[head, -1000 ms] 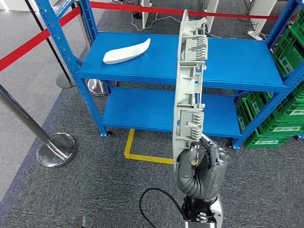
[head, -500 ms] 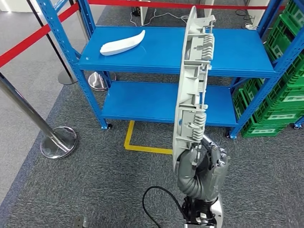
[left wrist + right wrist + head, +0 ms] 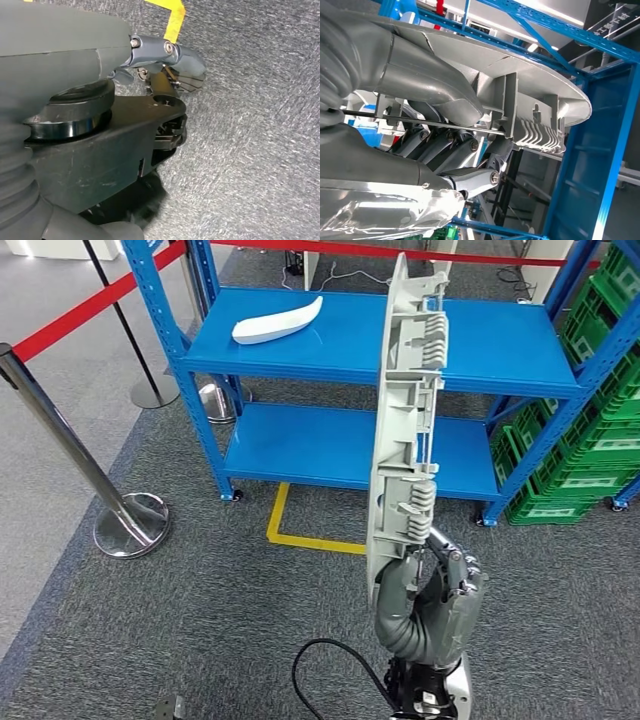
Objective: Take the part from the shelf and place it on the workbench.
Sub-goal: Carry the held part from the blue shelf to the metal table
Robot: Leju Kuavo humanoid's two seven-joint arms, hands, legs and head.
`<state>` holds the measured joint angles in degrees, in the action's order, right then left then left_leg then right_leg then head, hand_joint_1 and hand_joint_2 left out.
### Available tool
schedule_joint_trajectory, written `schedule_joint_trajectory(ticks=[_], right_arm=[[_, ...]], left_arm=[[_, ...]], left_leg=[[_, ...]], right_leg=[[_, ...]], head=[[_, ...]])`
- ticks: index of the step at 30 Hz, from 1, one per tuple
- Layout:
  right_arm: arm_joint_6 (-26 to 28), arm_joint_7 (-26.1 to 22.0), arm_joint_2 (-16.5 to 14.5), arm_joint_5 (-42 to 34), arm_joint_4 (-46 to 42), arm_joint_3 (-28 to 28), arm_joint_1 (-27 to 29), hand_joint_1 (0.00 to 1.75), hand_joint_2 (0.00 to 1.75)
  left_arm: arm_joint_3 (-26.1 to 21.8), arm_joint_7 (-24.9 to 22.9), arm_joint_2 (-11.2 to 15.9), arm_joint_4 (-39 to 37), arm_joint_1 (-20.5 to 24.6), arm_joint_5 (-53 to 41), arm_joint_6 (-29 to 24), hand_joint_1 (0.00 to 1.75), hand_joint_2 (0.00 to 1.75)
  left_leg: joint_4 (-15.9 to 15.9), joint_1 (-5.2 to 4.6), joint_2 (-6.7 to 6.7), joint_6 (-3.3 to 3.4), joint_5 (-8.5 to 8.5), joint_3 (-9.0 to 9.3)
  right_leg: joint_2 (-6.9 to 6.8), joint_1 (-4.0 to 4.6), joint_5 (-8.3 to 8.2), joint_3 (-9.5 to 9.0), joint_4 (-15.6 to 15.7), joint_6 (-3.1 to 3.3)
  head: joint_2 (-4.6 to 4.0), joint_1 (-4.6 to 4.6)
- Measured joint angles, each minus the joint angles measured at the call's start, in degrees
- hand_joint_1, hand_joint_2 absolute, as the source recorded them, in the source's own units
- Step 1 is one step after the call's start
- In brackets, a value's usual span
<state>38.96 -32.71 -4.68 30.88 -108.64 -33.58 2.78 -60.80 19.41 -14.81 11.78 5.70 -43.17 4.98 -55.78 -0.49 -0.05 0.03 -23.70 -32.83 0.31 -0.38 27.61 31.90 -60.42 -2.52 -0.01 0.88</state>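
Note:
My right hand [image 3: 426, 605] grips the lower end of a long grey plastic part [image 3: 404, 420] and holds it upright in front of me, ribbed side toward the right. In the right wrist view the thumb and fingers [image 3: 433, 130] wrap the same part [image 3: 531, 95]. A second, white curved part [image 3: 275, 322] lies on the top board of the blue shelf [image 3: 490, 360], apart from my hand. My left hand [image 3: 158, 100] hangs over grey carpet with nothing in it, fingers loosely apart.
A chrome stanchion [image 3: 132, 525] with a red belt stands at the left. Green crates [image 3: 589, 460] are stacked to the right of the shelf. Yellow floor tape [image 3: 302, 535] marks the carpet before the shelf. A black cable [image 3: 324, 660] loops near my body.
The whole view has shifted: the shelf and stanchion now sit further right in the picture, so the camera moved. The grey part stays upright in my right hand.

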Motion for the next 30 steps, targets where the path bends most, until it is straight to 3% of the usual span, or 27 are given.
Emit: schedule_joint_trajectory(ticks=[1, 4, 5, 7, 9, 10, 11, 12, 14, 16, 20, 22, 25, 26, 27, 30], right_arm=[[0.0, 0.0, 0.0, 0.0, 0.0, 0.0, 0.0, 1.75, 1.75], [0.0, -0.1, 0.0, -0.1, -0.1, 0.0, 0.0, 1.75, 1.75], [0.0, -0.2, 0.0, -0.2, -0.1, 0.0, 0.0, 1.75, 1.75], [0.0, -0.4, 0.0, -0.5, -0.1, 0.0, -0.1, 1.75, 1.75], [0.0, -0.5, 0.0, -0.8, -0.1, 0.0, -0.1, 1.75, 1.75], [-0.1, -0.5, 0.0, -1.0, -0.1, 0.0, 0.0, 1.75, 1.75], [-0.1, -0.5, 0.0, -1.2, -0.1, 0.0, 0.0, 1.75, 1.75], [-0.2, -0.5, 0.0, -1.5, -0.1, 0.0, 0.1, 1.75, 1.75], [-0.4, -0.8, 0.0, -2.8, -0.1, 0.0, 0.1, 1.75, 1.75], [-0.6, -1.4, 0.0, -4.6, -0.4, 0.1, 0.1, 1.75, 1.75], [-0.4, -2.9, 0.0, -5.0, -0.8, 0.1, 0.3, 1.75, 1.75], [-0.3, -3.4, 0.0, -4.6, -1.0, 0.1, 0.3, 1.75, 1.75], [-0.3, -3.5, 0.0, -4.5, -1.1, 0.1, 0.4, 1.75, 1.75], [-0.3, -3.5, 0.0, -4.6, -1.1, 0.1, 0.4, 1.75, 1.75], [-0.3, -3.5, 0.0, -4.7, -1.1, 0.1, 0.4, 1.75, 1.75], [-0.5, -3.6, -0.1, -6.0, -1.2, 0.1, 0.4, 1.75, 1.75]], left_arm=[[0.0, 0.0, 0.0, 0.0, 0.0, 0.0, 0.0, 0.0, 1.75], [0.0, 0.0, 0.0, 0.0, 0.0, 0.0, 0.0, 0.0, 1.75], [0.0, 0.0, 0.0, 0.0, 0.0, 0.0, 0.0, 0.0, 1.75], [0.0, 0.0, 0.0, 0.0, 0.0, 0.0, 0.0, 0.0, 1.75], [0.0, 0.1, 0.0, 0.0, 0.0, 0.0, 0.0, 0.0, 1.75], [0.0, 0.1, 0.0, 0.0, 0.0, 0.0, 0.0, 0.0, 1.75], [0.0, 0.3, 0.1, 0.0, 0.0, 0.0, 0.0, 0.0, 1.75], [0.0, 0.4, 0.1, 0.0, 0.0, 0.0, 0.0, 0.0, 1.75], [0.0, 0.7, 0.1, 0.0, 0.0, 0.0, 0.1, 0.0, 1.75], [0.0, 0.8, 0.0, 0.0, 0.2, 0.0, 0.0, 0.0, 1.75], [0.0, 0.9, 0.0, 0.0, 0.0, 0.0, -0.1, 0.0, 1.75], [0.0, 0.9, 0.0, 0.0, -0.1, -0.1, -0.2, 0.0, 1.75], [0.0, 0.9, 0.0, 0.0, -0.1, -0.1, -0.2, 0.0, 1.75], [0.0, 0.9, 0.0, 0.0, -0.1, -0.1, -0.2, 0.0, 1.75], [0.0, 0.9, 0.0, 0.0, -0.1, -0.1, -0.2, 0.0, 1.75], [0.0, 0.9, 0.0, 0.0, -0.1, -0.5, -0.8, 0.0, 1.75]], left_leg=[[-0.1, -0.06, -0.01, -0.3, 0.27, -0.26], [-0.3, 0.06, 0.01, -1.24, 0.95, -0.82], [-0.8, 0.12, 0.0, -1.59, 0.46, -1.12], [-4.8, 0.26, -0.02, -2.26, -2.9, -2.92], [-12.3, 0.43, -0.02, -2.78, -7.47, -5.85], [-15.3, 0.49, -0.02, -2.92, -8.73, -6.81], [-16.3, 0.52, -0.02, -2.97, -8.9, -6.84], [-15.2, 0.55, -0.02, -2.96, -8.05, -5.74], [-7.9, 0.63, -0.02, -2.84, -5.02, -0.89], [-1.4, 0.59, -0.15, -2.36, -3.49, 2.8], [0.0, 0.38, -0.21, -0.63, -2.84, 2.79], [0.1, 0.51, -0.09, 0.12, -2.32, 2.56], [0.1, 0.37, -0.01, 0.56, -1.94, 2.05], [0.0, 0.32, 0.0, 0.58, -1.83, 1.91], [0.0, 0.28, -0.01, 0.57, -1.75, 1.83], [-0.2, 0.16, -0.07, 0.27, -1.68, 1.75]], right_leg=[[0.05, 0.09, -0.34, -1.15, 2.0, 0.22], [0.18, 0.27, -1.09, -0.76, 2.4, 1.14], [0.13, 0.2, -1.45, -0.5, 2.5, 1.5], [0.01, -0.06, -2.25, 0.28, 2.6, 2.13], [0.0, -0.09, -2.94, 1.38, 2.6, 2.32], [0.0, -0.1, -3.29, 1.9, 2.6, 2.27], [0.01, -0.11, -3.63, 2.38, 2.6, 2.18], [0.03, -0.13, -3.97, 2.78, 2.6, 2.05], [0.09, -0.16, -4.55, 3.31, 2.5, 1.61], [0.09, 0.04, -5.03, 3.8, 2.3, 1.04], [0.01, -0.03, -5.55, 4.51, 2.2, -0.2], [-0.01, -0.11, -2.95, 6.07, -1.3, -0.67], [-0.01, -0.1, 2.85, 10.25, -12.4, -0.98], [-0.01, -0.1, 3.29, 10.58, -14.0, -0.95], [-0.02, -0.09, 2.67, 9.76, -13.3, -0.85], [-0.05, -0.02, -1.46, 2.99, -2.3, -0.32]], head=[[-0.01, -0.03], [-0.01, -0.07], [0.0, -0.11], [0.0, -0.3], [0.01, -0.46], [0.01, -0.45], [0.0, -0.46], [-0.01, -0.45], [-0.01, -0.46], [0.01, -0.48], [0.01, -0.52], [0.01, -0.25], [0.01, 0.07], [0.01, 0.09], [0.01, 0.09], [0.01, 0.1]])
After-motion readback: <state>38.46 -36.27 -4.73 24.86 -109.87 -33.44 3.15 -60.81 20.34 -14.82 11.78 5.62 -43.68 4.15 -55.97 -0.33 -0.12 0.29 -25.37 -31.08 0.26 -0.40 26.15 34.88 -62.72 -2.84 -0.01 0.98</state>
